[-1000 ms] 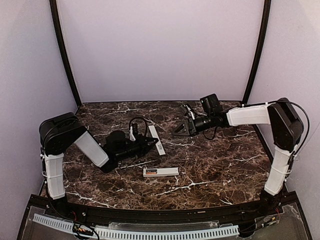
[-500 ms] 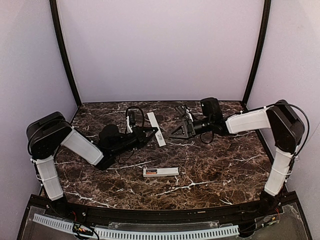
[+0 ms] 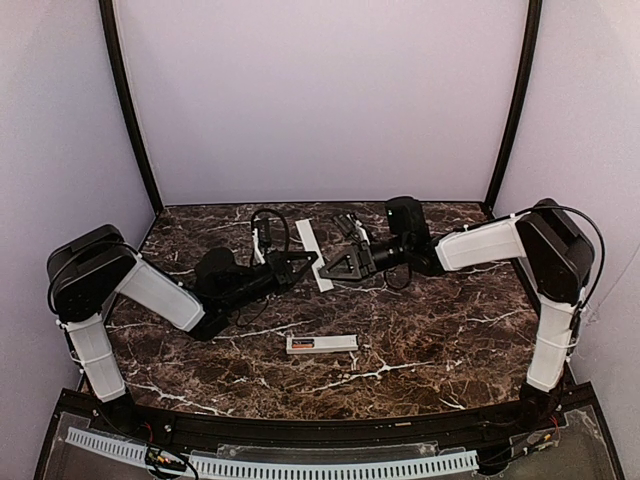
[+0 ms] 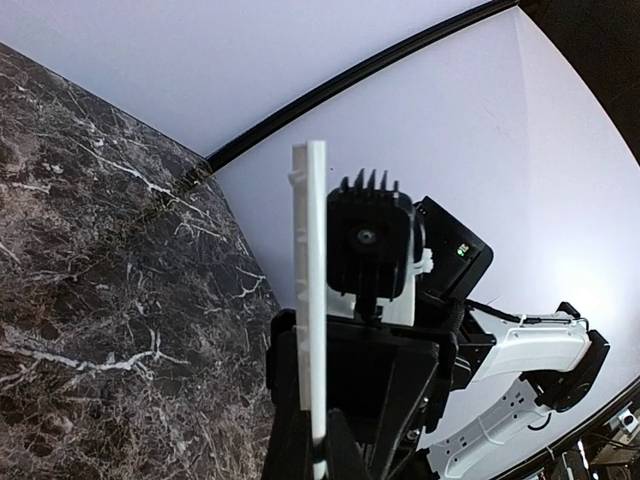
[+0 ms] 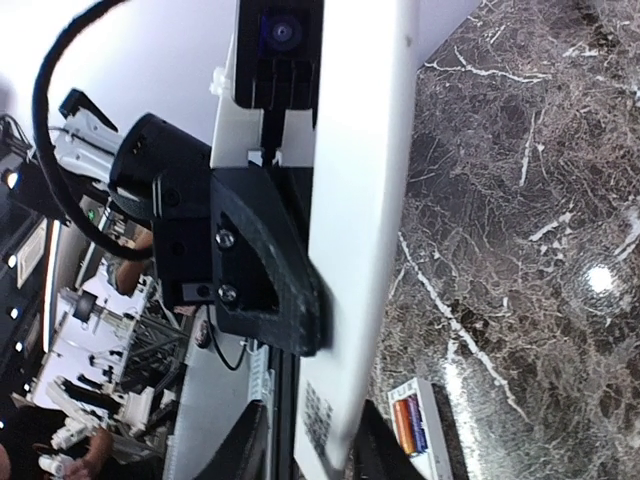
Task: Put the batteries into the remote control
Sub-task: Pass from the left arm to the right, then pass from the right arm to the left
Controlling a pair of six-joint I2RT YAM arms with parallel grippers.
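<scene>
Marble top (image 3: 450, 340): R end effector (image 3: 328, 268) moved in, straddles white strip (image 3: 307, 240).

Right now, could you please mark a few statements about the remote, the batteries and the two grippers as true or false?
1. The left gripper is shut on a white strip. True.
2. The remote lies on the table, nearer the front edge than both grippers. True.
3. The remote's battery bay is empty. False: an orange-red battery shows in it.
4. The right gripper holds the remote. False: it is open beside the strip, apart from the remote.
</scene>
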